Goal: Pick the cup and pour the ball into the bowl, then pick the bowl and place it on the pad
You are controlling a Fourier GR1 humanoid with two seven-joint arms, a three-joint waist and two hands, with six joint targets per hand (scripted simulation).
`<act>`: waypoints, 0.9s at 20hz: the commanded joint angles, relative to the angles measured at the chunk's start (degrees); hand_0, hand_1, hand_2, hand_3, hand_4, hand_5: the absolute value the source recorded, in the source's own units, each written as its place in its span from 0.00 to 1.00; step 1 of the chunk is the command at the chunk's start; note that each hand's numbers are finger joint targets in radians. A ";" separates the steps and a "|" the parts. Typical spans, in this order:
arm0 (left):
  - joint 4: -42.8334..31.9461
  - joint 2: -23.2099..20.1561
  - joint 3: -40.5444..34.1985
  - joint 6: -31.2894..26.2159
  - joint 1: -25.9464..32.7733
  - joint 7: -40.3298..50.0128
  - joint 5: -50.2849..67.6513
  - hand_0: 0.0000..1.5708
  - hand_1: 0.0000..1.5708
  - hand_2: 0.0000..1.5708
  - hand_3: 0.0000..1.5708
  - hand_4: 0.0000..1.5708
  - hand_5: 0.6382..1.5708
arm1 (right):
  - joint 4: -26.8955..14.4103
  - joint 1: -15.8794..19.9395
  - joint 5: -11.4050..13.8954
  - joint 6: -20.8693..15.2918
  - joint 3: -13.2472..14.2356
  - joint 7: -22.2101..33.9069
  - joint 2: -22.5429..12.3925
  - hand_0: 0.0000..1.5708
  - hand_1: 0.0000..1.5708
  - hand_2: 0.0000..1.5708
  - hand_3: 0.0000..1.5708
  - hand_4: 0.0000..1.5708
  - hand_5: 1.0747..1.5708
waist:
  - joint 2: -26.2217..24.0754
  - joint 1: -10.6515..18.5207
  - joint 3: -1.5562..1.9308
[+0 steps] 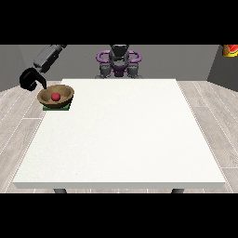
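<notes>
Brown bowl [56,96]; red ball [56,96] inside, green pad [68,107]; white table [121,139], black hand [30,79]

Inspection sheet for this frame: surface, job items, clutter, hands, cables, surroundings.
Surface: large white table, bare across most of its top.
Job's things: wooden bowl sits on the green pad at the table's far corner at the view's left; red ball lies inside the bowl. Cup: red and yellow, at the upper corner at the view's right, cut off by the edge.
Clutter: nothing seen.
Hands: hand at the view's left is just beside the bowl's rim, fingers curled, holding nothing visible. Other hand: nothing seen.
Cables: nothing seen.
Surroundings: wood plank floor, grey walls.
</notes>
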State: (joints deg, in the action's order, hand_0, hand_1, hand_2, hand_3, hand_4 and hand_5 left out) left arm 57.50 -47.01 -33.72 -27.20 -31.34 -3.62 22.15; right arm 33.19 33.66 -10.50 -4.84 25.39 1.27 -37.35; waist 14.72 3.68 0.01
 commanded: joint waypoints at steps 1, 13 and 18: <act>-4.22 -2.26 -1.17 -1.28 0.53 -2.63 -0.20 0.00 0.00 0.00 0.00 0.76 0.99 | 0.78 0.51 -1.01 0.13 0.36 -0.47 0.44 0.92 0.92 0.89 0.51 0.00 0.93 | 0.33 -1.34 -0.02; -3.07 -3.52 -0.90 -3.47 0.34 -5.05 1.01 0.00 0.00 0.00 0.00 0.76 1.00 | -2.24 3.35 2.13 0.46 -3.01 -2.25 0.24 0.00 0.00 0.13 0.00 0.00 0.74 | 4.04 3.03 -0.01; 3.97 2.32 3.94 2.42 0.34 1.61 0.60 0.00 0.00 0.00 0.00 0.76 1.00 | -4.86 4.51 5.20 -0.91 -6.20 0.94 1.77 0.00 0.00 0.00 0.00 0.00 0.67 | -2.72 2.66 0.05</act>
State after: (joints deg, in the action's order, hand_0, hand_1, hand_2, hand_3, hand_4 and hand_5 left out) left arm 57.16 -48.45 -32.59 -27.78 -31.62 -4.80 23.09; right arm 30.07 37.45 -7.04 -5.78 21.03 0.10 -35.74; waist 15.48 5.98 0.02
